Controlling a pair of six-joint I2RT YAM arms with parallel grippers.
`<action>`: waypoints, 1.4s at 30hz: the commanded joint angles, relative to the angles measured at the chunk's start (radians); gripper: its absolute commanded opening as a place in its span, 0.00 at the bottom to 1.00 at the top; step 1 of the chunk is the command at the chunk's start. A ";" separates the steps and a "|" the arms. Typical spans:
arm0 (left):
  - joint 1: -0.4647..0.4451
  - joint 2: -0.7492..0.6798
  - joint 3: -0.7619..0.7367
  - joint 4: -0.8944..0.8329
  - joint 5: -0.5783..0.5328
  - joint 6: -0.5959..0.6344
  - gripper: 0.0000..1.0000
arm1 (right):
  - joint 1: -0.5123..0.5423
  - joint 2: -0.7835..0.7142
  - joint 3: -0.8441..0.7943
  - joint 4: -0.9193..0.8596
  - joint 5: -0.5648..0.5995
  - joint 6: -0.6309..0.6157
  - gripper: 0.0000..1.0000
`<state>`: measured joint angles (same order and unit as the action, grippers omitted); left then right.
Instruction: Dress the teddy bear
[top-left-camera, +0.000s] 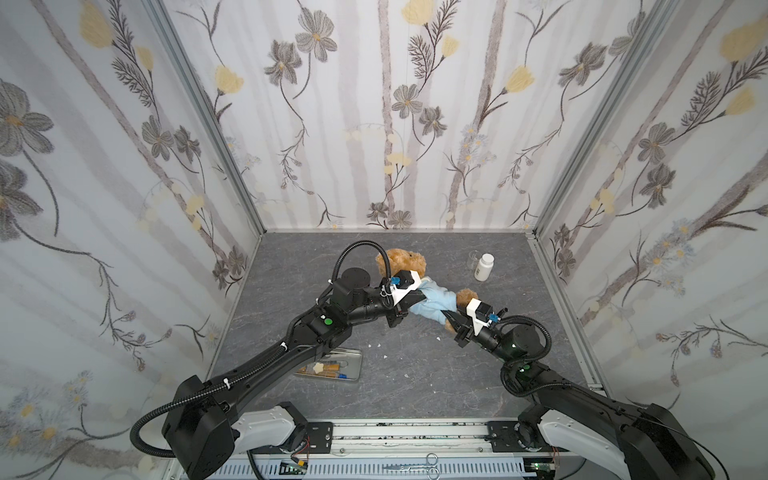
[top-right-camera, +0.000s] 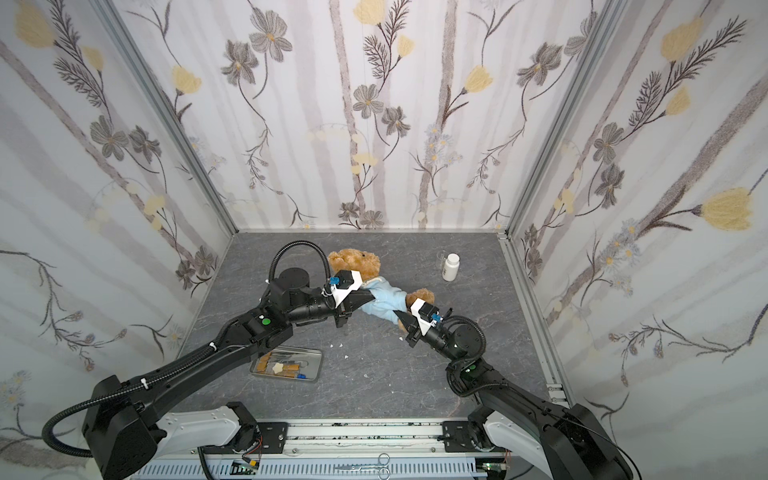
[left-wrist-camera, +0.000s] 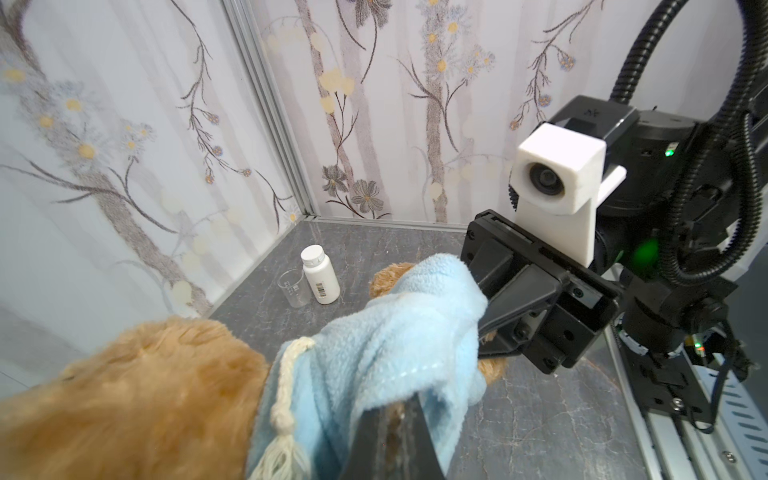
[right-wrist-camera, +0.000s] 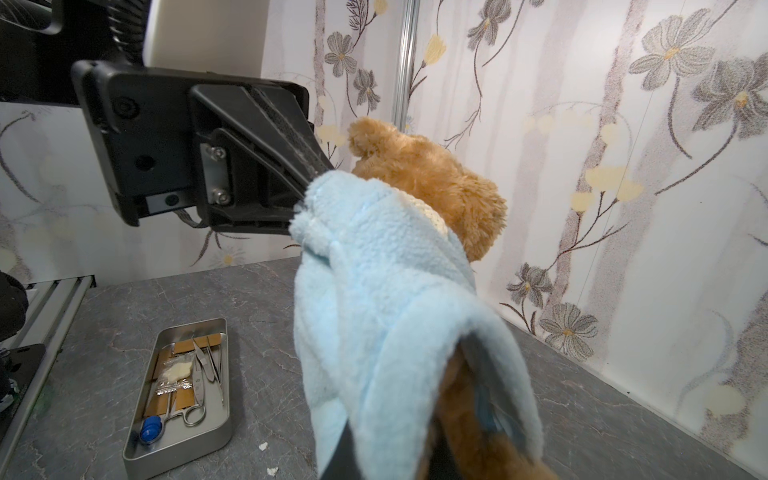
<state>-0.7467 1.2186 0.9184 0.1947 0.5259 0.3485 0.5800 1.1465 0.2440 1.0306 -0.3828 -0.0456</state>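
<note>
Grey tabletop (top-left-camera: 415, 374), late stage: light blue shirt (top-left-camera: 434, 303) already over teddy bear (top-left-camera: 405, 259) torso, left gripper (top-left-camera: 420, 298) clamped on its collar end, right gripper (top-left-camera: 448, 316) clamped on hem, probably needs straightening

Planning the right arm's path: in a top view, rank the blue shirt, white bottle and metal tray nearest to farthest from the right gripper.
1. The blue shirt, held in the right gripper.
2. The white bottle, farther back, right side.
3. The metal tray, front left.
</note>
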 joint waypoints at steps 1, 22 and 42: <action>-0.019 -0.008 0.007 -0.089 -0.005 0.169 0.00 | -0.010 0.006 0.019 0.085 0.022 0.018 0.00; 0.063 -0.097 -0.018 -0.088 0.133 0.064 0.00 | -0.079 0.009 0.005 -0.010 0.099 0.101 0.00; 0.017 -0.039 0.000 -0.107 0.020 0.133 0.31 | -0.054 0.045 0.082 -0.123 0.016 0.015 0.00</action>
<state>-0.7216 1.1694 0.9051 0.0906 0.6056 0.4473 0.5159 1.1870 0.3050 0.9131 -0.4015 0.0162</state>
